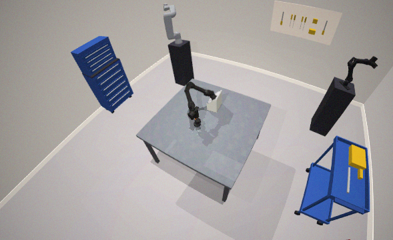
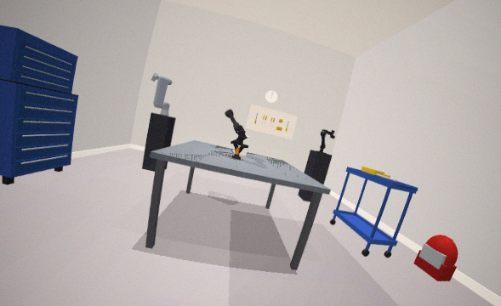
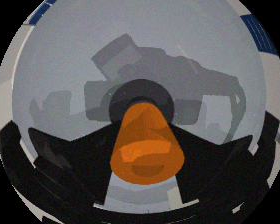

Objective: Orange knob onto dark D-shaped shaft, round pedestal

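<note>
The orange knob [image 2: 237, 151] [image 3: 147, 155] is between the fingers of my gripper [image 2: 238, 147] [image 3: 143, 126], which is shut on it. In the wrist view the knob's far, narrower-looking end overlaps the middle of the dark round pedestal [image 1: 197, 124] [image 2: 236, 157] [image 3: 120, 97]. In the exterior view the knob stands roughly upright, just above or on the pedestal. The D-shaped shaft and the knob's hole are hidden. I cannot tell how far the knob is down the shaft, or whether a gap is left under it. In the top view the arm mostly covers the knob.
The grey table [image 1: 169, 133] [image 2: 199, 159] carries the arm and the pedestal. A cream-white angled block [image 1: 217, 103] stands on it near the arm's base. Away from the table are a blue cart [image 1: 344, 187] [image 2: 362, 227], a blue cabinet [image 1: 107, 77] and two dark pillars with other arms.
</note>
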